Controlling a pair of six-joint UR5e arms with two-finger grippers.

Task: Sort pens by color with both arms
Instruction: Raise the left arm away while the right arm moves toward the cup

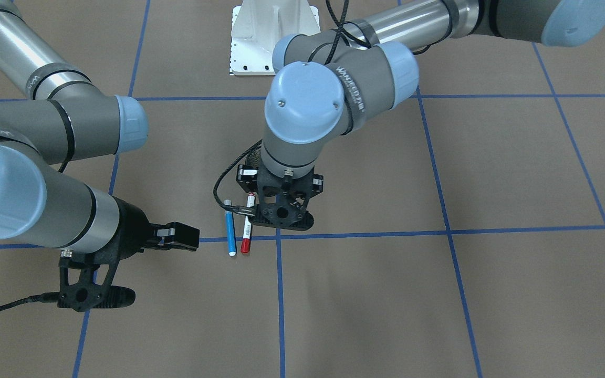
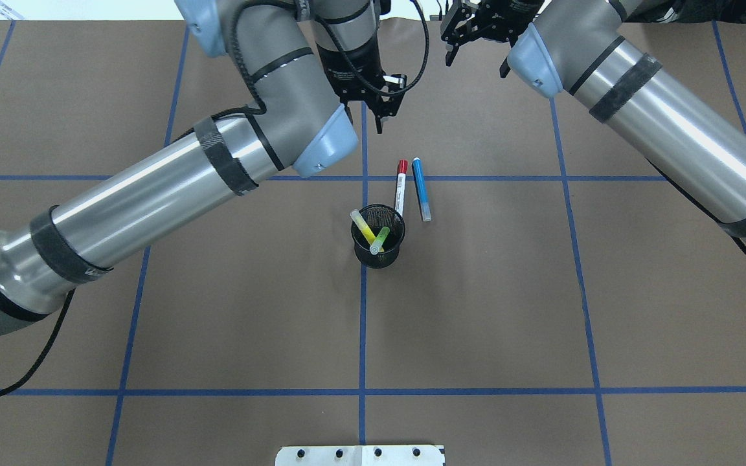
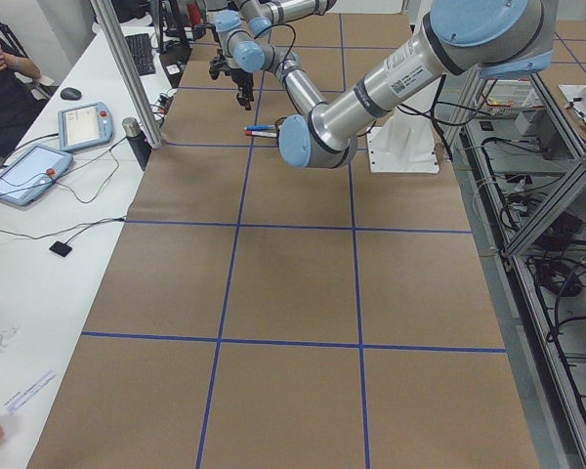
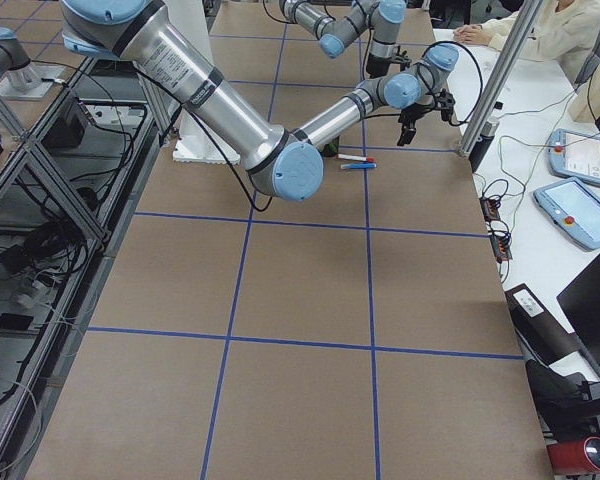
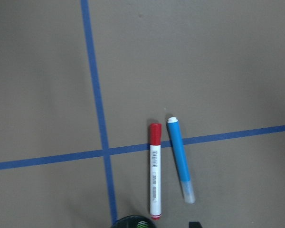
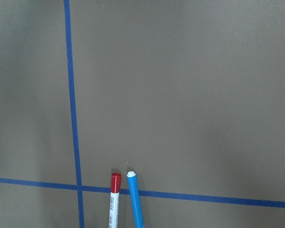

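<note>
My left pincer [image 2: 386, 120] hangs beyond the cup [image 2: 378, 259], past the far ends of the two lying pens. Its fingers look slightly parted, with nothing between them. My right pincer [image 2: 470, 35] is farther beyond the cup and off to its right, spread wide and empty. The red-capped pen [image 2: 401, 188] lies flat with its near end just beside the cup's rim. The blue pen [image 2: 421, 189] lies alongside it, on the side away from the cup. The yellow pen [image 2: 363, 226] and green pen [image 2: 381, 238] lean inside the cup.
</note>
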